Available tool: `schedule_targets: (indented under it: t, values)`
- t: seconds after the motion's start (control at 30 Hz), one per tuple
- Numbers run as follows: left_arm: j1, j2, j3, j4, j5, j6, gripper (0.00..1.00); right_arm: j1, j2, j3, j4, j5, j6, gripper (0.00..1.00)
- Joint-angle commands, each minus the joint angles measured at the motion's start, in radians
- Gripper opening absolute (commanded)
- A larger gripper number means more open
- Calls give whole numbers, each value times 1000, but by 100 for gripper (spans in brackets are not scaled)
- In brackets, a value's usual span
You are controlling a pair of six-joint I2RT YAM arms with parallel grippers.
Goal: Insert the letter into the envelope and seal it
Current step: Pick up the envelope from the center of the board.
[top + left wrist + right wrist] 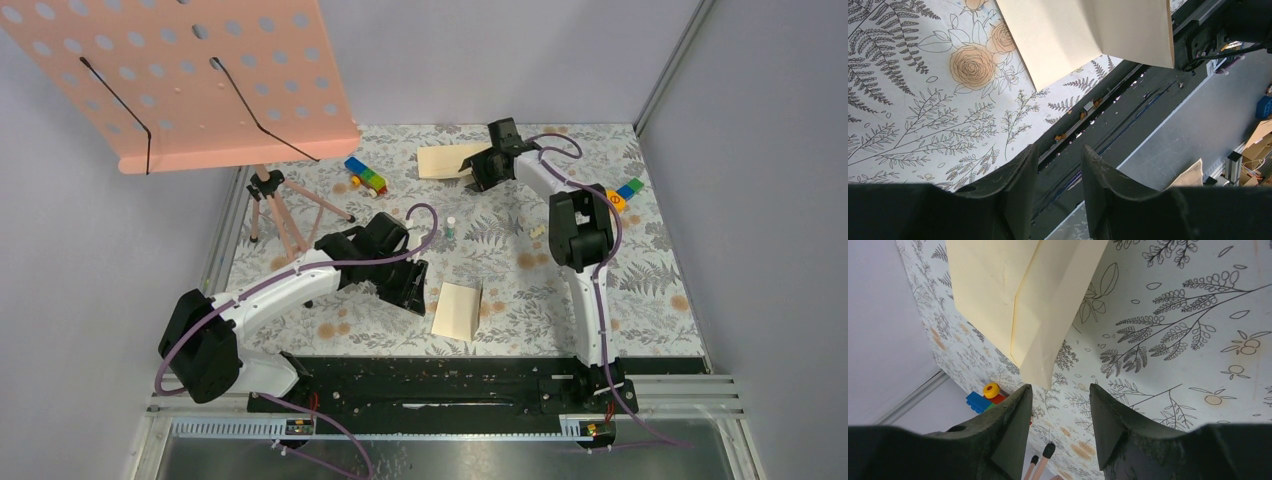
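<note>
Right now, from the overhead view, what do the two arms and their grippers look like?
The left arm and right arm have white links with bulky black joint housings; a thin purple cable runs along each. The left gripper and right gripper each have two matte black tapered fingers.

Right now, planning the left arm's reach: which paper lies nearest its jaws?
The tan paper by the front rail; the other paper lies far back, at the right jaws.

1. The fingers of my left gripper (pixel 1060 150) stand apart, with nothing between them.
2. The envelope (pixel 1058 40) lies ahead on the floral tablecloth (pixel 923 100), its flap (pixel 1133 25) raised.
3. A black rail (pixel 1128 105) borders the tablecloth.
</note>
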Motion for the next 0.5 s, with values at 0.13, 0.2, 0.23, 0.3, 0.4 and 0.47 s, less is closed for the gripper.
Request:
schedule_targets:
  t: [0.13,0.2,0.23,0.3,0.4,0.47]
  values:
    - [-2,-16,18,35,-15,6,38,-4,100,217,-135,36,-68,36]
    - [-2,-16,21,29,-17,10,38,-4,104,277,-154,33,-96,20]
    - [-1,-16,25,24,-14,15,38,-4,98,299,-152,33,-103,16]
    - [-2,-8,39,11,5,32,38,-7,80,347,-158,36,-153,6]
    - [-1,6,64,-8,6,50,38,-17,22,385,-192,51,-216,0]
    - [-2,7,75,-14,-11,59,38,-29,-45,347,-192,52,-255,0]
